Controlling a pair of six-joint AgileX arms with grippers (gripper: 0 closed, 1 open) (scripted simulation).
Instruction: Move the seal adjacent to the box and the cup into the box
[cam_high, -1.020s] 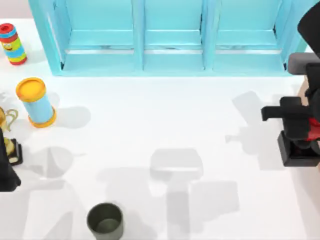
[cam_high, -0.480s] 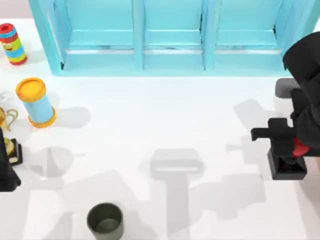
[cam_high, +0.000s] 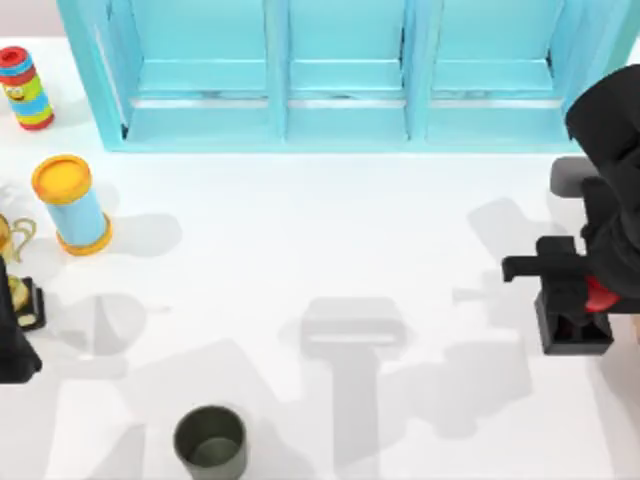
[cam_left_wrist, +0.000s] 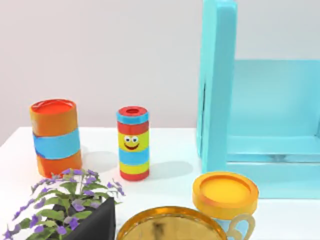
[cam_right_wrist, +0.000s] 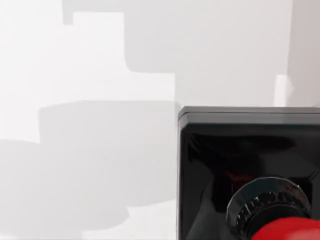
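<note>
Table stock, left to right: left gripper (cam_high: 14, 345) parked at the left edge, grip state cannot be told; cup (cam_high: 211, 441) near-left; seal (cam_high: 577, 322) at the right edge
Right gripper (cam_high: 590, 295) sits over the seal's red knob (cam_right_wrist: 287, 231), apparently pinching it; block base looks rigid, glossy, probably slippery; best taken by the knob; light-blue box at the back

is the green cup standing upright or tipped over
Upright: in the top view the cup shows its round open rim facing up near the table's front edge, with its dark inside visible.
</note>
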